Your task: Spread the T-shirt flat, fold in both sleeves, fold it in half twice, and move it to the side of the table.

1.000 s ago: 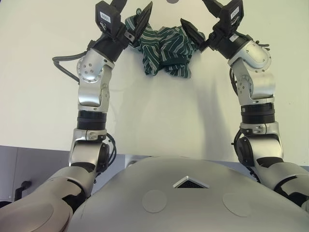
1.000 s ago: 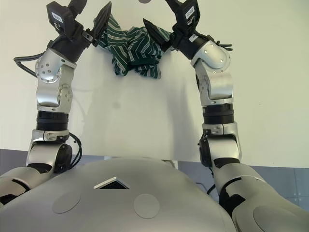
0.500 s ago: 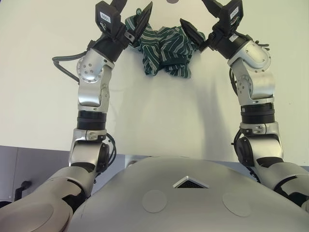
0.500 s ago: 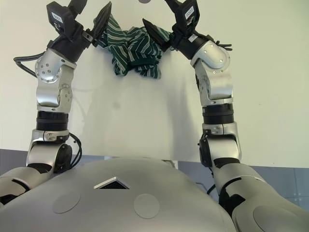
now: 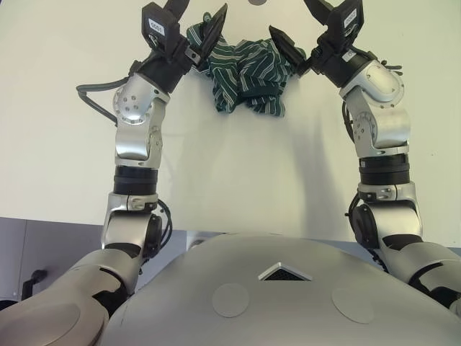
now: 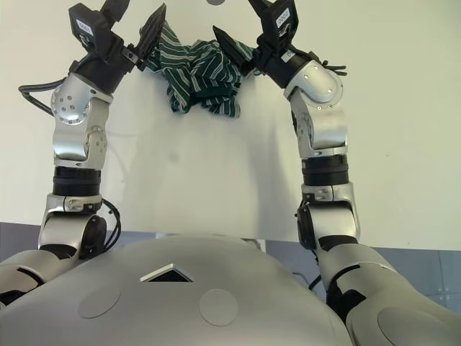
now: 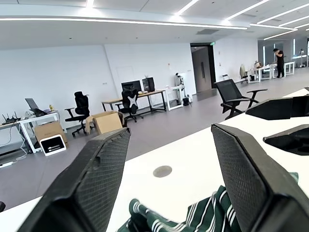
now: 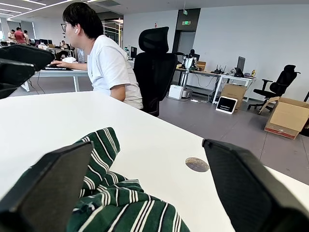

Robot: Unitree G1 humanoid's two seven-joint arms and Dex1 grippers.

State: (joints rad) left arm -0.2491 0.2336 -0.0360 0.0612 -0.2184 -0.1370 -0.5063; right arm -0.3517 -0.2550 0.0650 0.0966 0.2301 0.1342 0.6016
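Left pincer (image 5: 199, 16): it is standing partly open at the far left of the green striped heap and is gripping nothing. In the left wrist view the cloth is showing low in the gap between the two fingers. Whether the inner finger is brushing the fabric, I cannot tell.

T-shirt (image 5: 245, 72): it is lying crumpled in a bunched heap on the far part of the white worktop (image 5: 216, 166), midway between the two arms and well away from the near edge.

Right pincer (image 5: 292, 18): it is spreading its fingers wide, is holding nothing, and is hanging just beside the heap's right end. The right wrist view is showing the striped folds low between its fingers.

Progress: nothing is looking finished yet. The shirt is not lying flat, no sleeve is folded in, neither halving is made, and it is sitting mid-worktop, not at the side. Judging by the two open pincers flanking the heap, the first step, spreading it flat, is only beginning, with every later step left.

Heading and long axis: the heap is running broadly left to right between the pincers, with a shorter lobe sagging toward the robot. Collar, hem and sleeves are hiding in the folds, so which way the garment is pointing cannot be told.
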